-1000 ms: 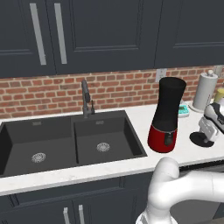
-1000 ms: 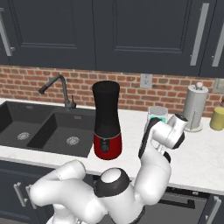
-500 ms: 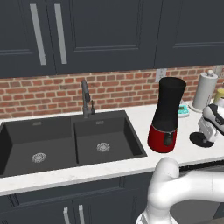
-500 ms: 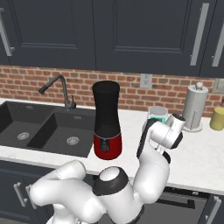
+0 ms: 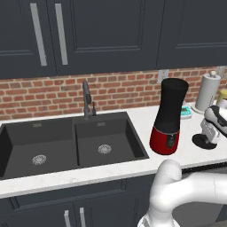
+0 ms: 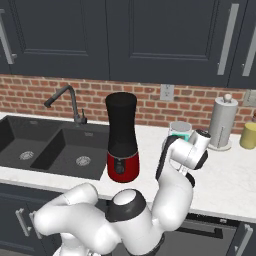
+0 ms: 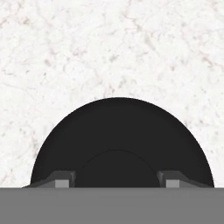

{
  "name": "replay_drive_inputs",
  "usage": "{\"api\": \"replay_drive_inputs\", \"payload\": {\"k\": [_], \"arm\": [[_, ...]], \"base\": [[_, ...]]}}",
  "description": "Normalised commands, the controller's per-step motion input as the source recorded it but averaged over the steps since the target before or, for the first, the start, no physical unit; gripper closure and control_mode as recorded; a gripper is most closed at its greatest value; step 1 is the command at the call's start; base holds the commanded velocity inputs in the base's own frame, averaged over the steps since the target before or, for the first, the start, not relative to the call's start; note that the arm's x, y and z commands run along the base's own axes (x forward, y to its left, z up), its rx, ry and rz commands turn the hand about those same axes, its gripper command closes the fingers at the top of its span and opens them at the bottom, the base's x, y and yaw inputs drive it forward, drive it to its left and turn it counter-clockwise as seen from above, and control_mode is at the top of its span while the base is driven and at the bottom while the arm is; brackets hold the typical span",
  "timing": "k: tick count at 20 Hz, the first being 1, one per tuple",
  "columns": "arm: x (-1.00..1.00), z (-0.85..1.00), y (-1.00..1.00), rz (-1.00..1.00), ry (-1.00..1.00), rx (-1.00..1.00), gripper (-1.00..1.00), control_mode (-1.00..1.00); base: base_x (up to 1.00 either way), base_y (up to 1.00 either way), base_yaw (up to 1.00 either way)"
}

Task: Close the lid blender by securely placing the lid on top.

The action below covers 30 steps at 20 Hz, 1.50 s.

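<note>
The gripper (image 7: pixel 117 178) points straight down at the counter, and its two finger tips (image 7: pixel 61 179) stand on either side of the raised centre knob of the lid (image 7: pixel 120 131), not yet closed on it. The lid is a flat black disc lying on the white marbled counter (image 7: pixel 109 48). In the left base view the gripper (image 5: pixel 208 138) is low over the lid (image 5: pixel 203 142), which rests on the counter to the right of the blender (image 5: pixel 169 116), well apart from it.

The blender stands upright near the right edge of the sink (image 5: pixel 66 148), its black jar open at the top and its red base touching the counter. In the right base view the blender (image 6: pixel 121 137) is in the middle, and the hand of the arm (image 6: pixel 187 152) hangs to its right, hiding the lid.

Behind the hand, near the brick wall, a paper towel roll (image 6: pixel 221 122) stands upright, with a small teal container (image 6: pixel 179 131) to its left and a yellow jar (image 6: pixel 248 135) at the far right. A dark tap (image 5: pixel 87 101) rises behind the sink.
</note>
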Motion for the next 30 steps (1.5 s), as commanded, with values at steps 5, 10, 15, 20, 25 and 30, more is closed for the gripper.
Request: {"api": "replay_drive_inputs", "payload": {"k": [5, 10, 15, 20, 25, 30], "arm": [[0.00, 0.02, 0.00, 0.00, 0.00, 0.00, 1.00, -1.00], [-0.09, 0.50, 0.00, 0.00, -0.10, 0.00, 1.00, -1.00], [-0.33, 0.99, 0.00, 0.00, -0.22, 0.00, 1.00, -1.00], [-0.43, 1.00, 0.00, -0.03, -0.28, 0.00, 1.00, -1.00], [-0.45, 1.00, 0.04, -0.04, -0.32, 0.00, 1.00, -1.00], [-0.22, 1.00, 0.12, -0.05, -0.26, 0.00, 1.00, -1.00]], "base": [[0.00, 0.00, 0.00], [0.00, 0.00, 0.00], [0.00, 0.00, 0.00], [0.00, 0.00, 0.00], [0.00, 0.00, 0.00], [0.00, 0.00, 0.00]]}}
